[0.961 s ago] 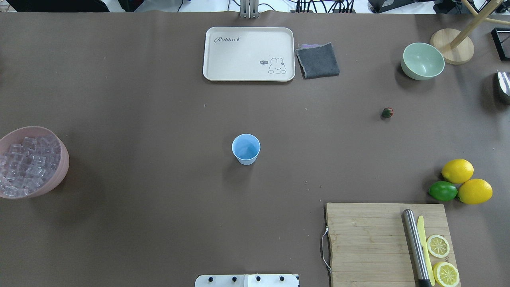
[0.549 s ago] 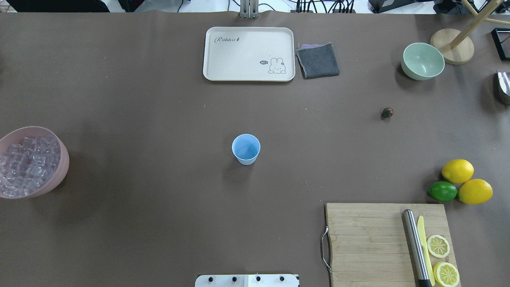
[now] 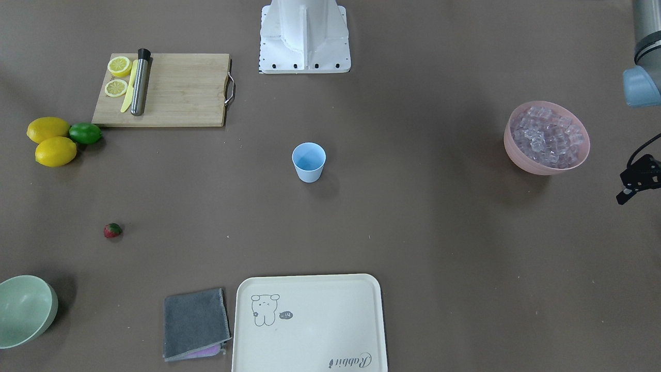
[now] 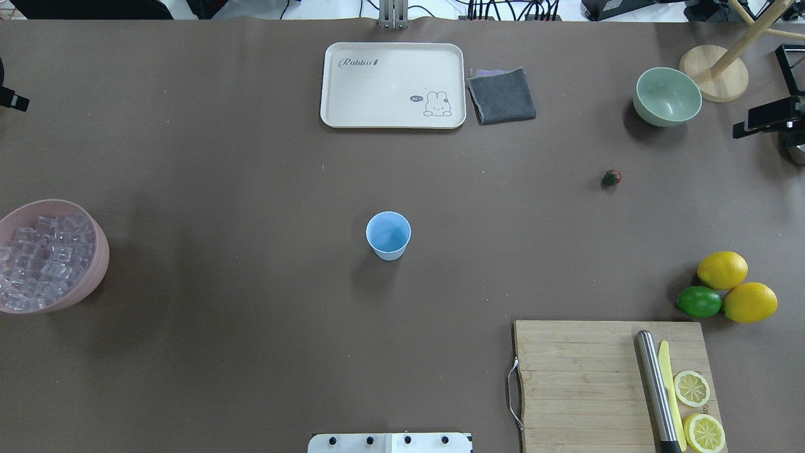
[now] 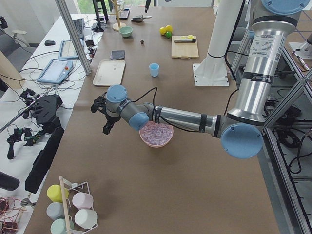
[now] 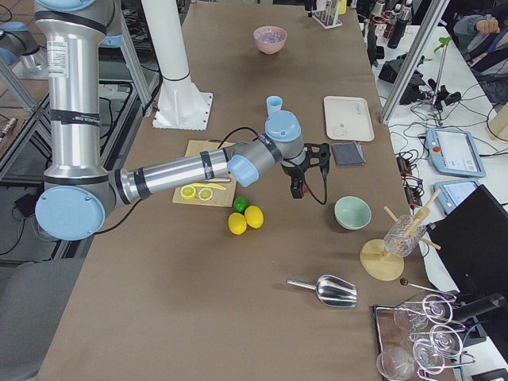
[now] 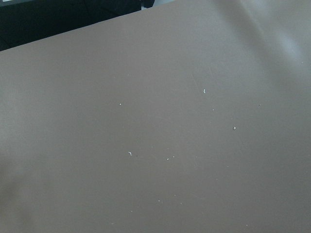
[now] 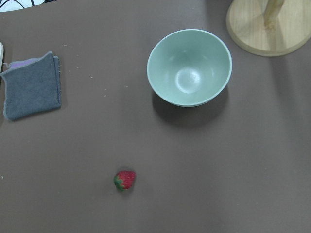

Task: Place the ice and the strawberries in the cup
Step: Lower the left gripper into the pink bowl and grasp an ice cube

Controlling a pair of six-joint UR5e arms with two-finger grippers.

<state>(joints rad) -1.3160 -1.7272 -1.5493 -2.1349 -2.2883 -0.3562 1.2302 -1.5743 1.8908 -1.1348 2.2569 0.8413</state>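
The pale-blue cup [image 4: 388,234] stands upright in the middle of the table, also in the front view [image 3: 309,161]. The ice [image 4: 43,261] fills a pink bowl [image 4: 100,251] at the left edge. The strawberry [image 4: 611,178] lies on the table at the right and shows in the right wrist view [image 8: 125,179]. My left gripper [image 4: 11,99] shows only as a black piece at the far left edge, beyond the pink bowl. My right gripper [image 4: 764,117] shows at the right edge, beside the pale-green bowl. Both are open.
A pale-green bowl [image 4: 666,95] and a wooden stand [image 4: 714,72] are at the back right. A cream tray [image 4: 393,85] and a grey cloth [image 4: 502,95] lie at the back. Two lemons [image 4: 722,269] and a lime [image 4: 699,301] sit beside a cutting board [image 4: 578,384].
Both arms have come into the overhead view: a black piece of the left gripper at the left edge, and the right gripper at the right edge. The objects have not moved.
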